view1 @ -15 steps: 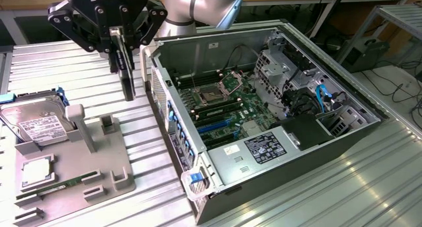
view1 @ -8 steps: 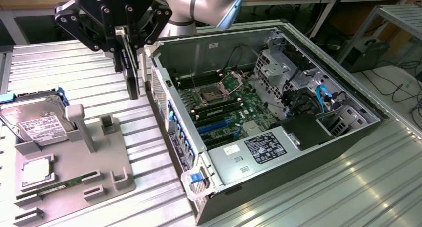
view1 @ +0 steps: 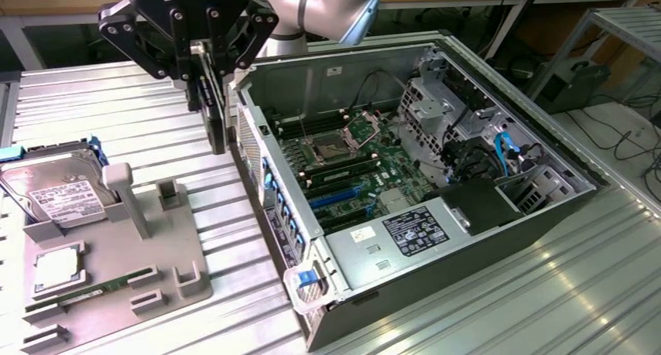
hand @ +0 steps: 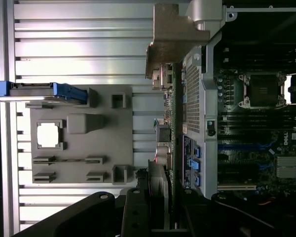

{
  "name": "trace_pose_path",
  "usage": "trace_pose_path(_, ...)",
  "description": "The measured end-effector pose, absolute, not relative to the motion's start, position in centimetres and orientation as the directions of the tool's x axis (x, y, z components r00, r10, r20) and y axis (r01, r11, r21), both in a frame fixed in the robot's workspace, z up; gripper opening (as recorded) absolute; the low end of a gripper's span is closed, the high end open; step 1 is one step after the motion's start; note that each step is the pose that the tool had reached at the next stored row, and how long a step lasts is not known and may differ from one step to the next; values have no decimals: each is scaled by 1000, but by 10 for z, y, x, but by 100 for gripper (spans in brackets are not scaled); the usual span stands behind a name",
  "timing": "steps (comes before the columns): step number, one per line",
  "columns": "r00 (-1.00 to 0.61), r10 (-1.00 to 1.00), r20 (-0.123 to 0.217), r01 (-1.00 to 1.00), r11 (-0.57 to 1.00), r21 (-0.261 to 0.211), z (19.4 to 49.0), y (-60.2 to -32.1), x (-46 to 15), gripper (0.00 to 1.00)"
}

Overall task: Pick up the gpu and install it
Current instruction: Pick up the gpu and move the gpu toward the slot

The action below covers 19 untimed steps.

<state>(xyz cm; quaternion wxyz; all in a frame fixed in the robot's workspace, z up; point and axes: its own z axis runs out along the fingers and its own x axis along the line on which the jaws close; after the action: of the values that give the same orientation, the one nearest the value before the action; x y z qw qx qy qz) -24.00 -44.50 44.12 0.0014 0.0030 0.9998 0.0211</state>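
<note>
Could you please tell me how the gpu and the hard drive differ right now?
The gpu is dark and hangs edge-down in the tool; the hard drive is silver, white-labelled, and rests on the gray holder. The gpu looks thinner. Both are outside the computer case.

You see the gpu (view1: 217,127) is black, with a greyish silver bracket (hand: 175,42) at one end. The gripper (view1: 207,100) is black too, with white letters on it. The table (view1: 114,100) is silver, with a pattern of long ribs. The tray (view1: 155,247) is plain grey. The hard drive (view1: 57,189) is silver (its label is white) and its frame (hand: 64,91) is blue. Inside the grey case (view1: 309,69), the motherboard (view1: 367,158) is green with blue slots.
</note>
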Motion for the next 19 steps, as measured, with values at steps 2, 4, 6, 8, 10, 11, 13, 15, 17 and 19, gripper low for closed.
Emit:
trace_pose_path(2,-1000,6,-3,6,999,42,441,-445,-238,28)
trace_pose_path(4,-1000,6,-3,6,999,42,441,-445,-237,28)
trace_pose_path(6,-1000,6,-3,6,999,42,441,-445,-235,28)
trace_pose_path(8,-1000,6,-3,6,999,42,441,-445,-233,28)
trace_pose_path(10,-1000,6,-3,6,999,42,441,-445,-231,28)
trace_pose_path(11,-1000,6,-3,6,999,42,441,-445,-230,28)
trace_pose_path(13,-1000,6,-3,6,999,42,441,-445,-229,28)
trace_pose_path(15,-1000,6,-3,6,999,42,441,-445,-227,28)
trace_pose_path(17,-1000,6,-3,6,999,42,441,-445,-224,28)
trace_pose_path(19,-1000,6,-3,6,999,42,441,-445,-222,28)
